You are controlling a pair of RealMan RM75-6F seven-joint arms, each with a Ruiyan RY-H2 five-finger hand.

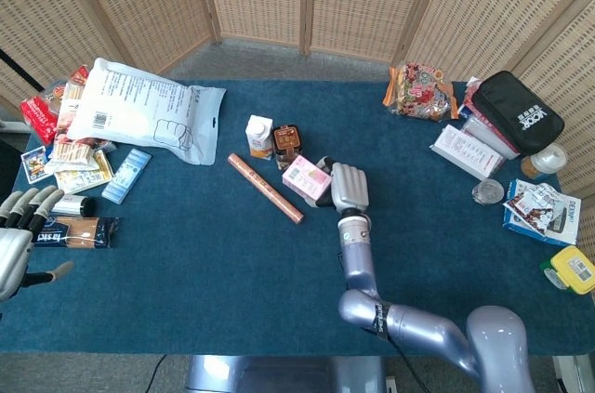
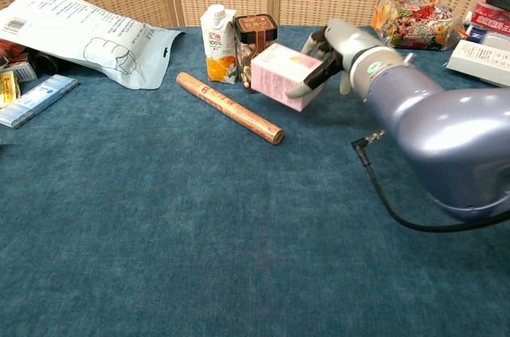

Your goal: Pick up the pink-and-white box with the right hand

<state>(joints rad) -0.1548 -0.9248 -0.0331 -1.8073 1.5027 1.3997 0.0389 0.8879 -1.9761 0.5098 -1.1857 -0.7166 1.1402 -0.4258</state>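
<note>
Box, pink-and-white [image 2: 280,74]: held clear of the blue table [image 2: 199,225], tilted, gripped by right hand [image 2: 335,50] with fingers closed around it, just right of the jar [image 2: 255,38]. Left hand [image 1: 17,235]: far left, fingers spread, empty.

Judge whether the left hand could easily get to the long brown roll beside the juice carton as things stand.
Probably not easily. The left hand hovers open at the table's far left edge, and the roll lies well toward the middle. Nothing blocks the way; the distance is the problem.
</note>
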